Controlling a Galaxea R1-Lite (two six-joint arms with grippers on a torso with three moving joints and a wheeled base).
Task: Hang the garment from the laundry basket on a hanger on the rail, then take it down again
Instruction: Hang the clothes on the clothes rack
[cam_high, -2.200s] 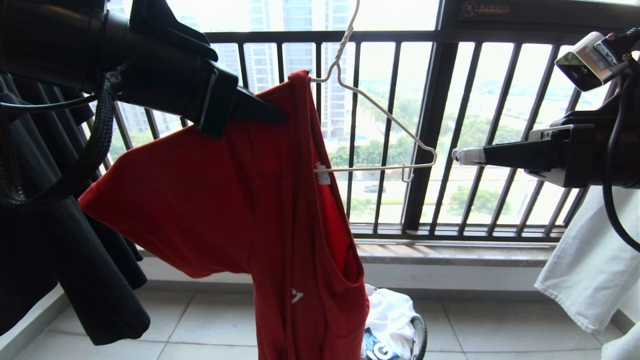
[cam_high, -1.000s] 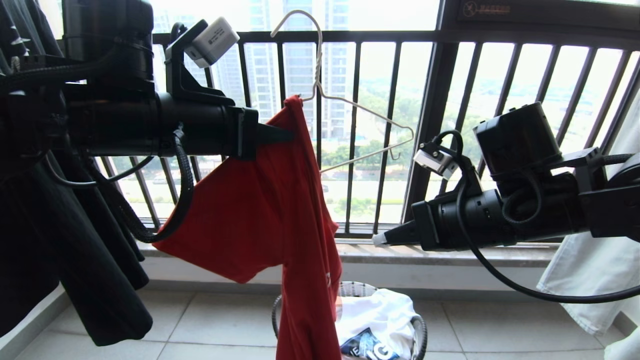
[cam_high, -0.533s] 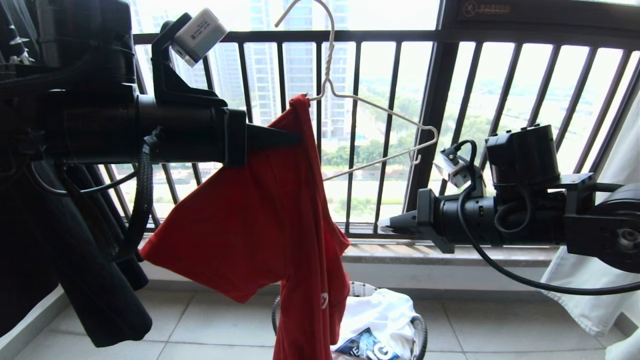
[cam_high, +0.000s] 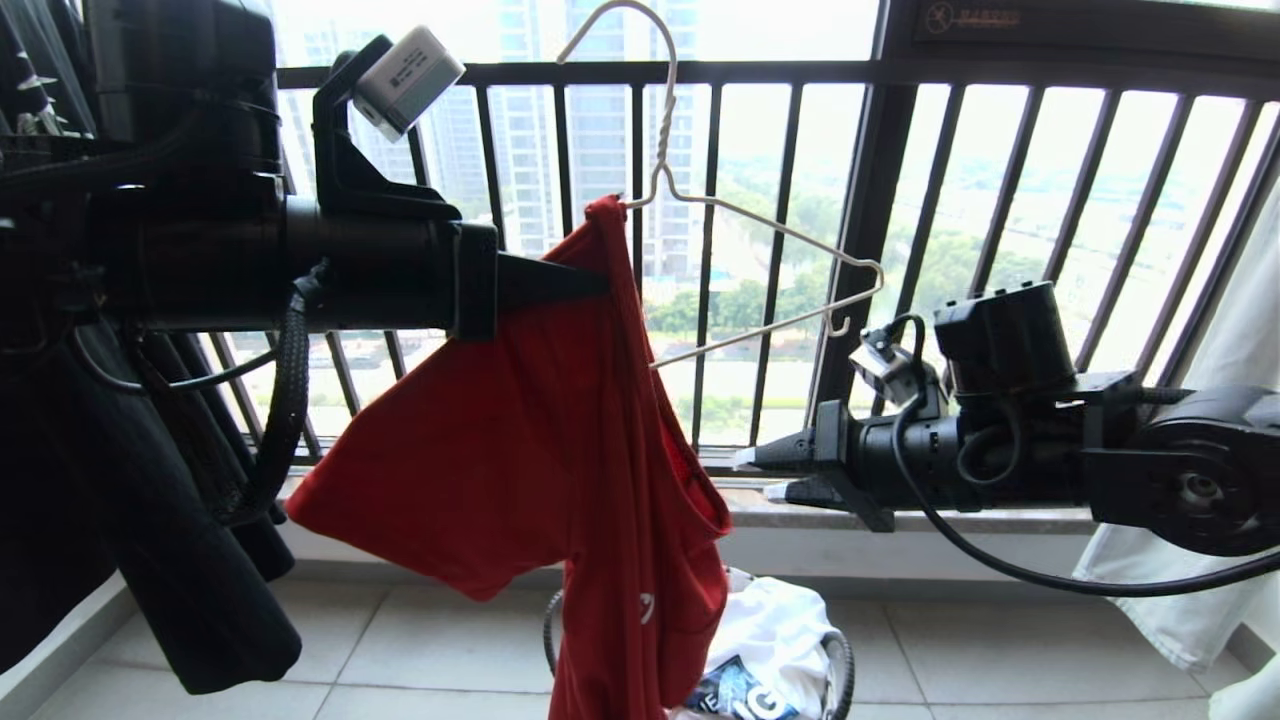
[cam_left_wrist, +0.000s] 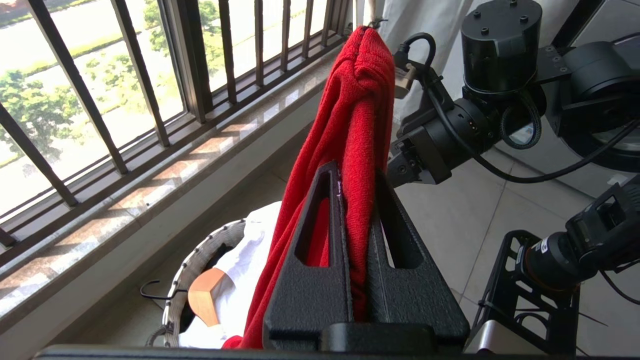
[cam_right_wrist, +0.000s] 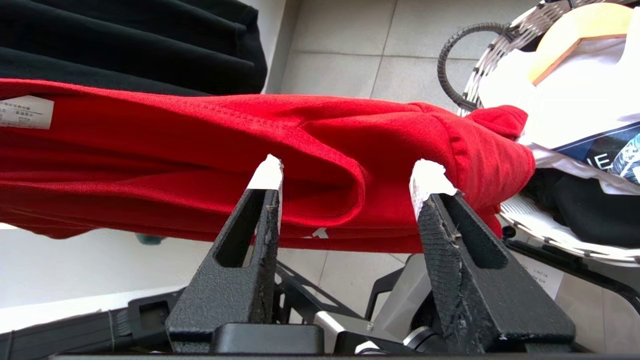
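High against the window railing (cam_high: 900, 250), your red garment (cam_high: 520, 450) hangs limp by one shoulder from the wire hanger (cam_high: 760, 240), pinched flat in the left claw (cam_high: 585, 285) just below that shoulder seam, its hem trailing down to the laundry basket (cam_high: 840, 660). Being soft, light and apt to slide off thin wire, it wants a hold on a thick fold or the collar band. Your right claw (cam_right_wrist: 345, 185) stands partly spread and empty, close to a hanging fold.
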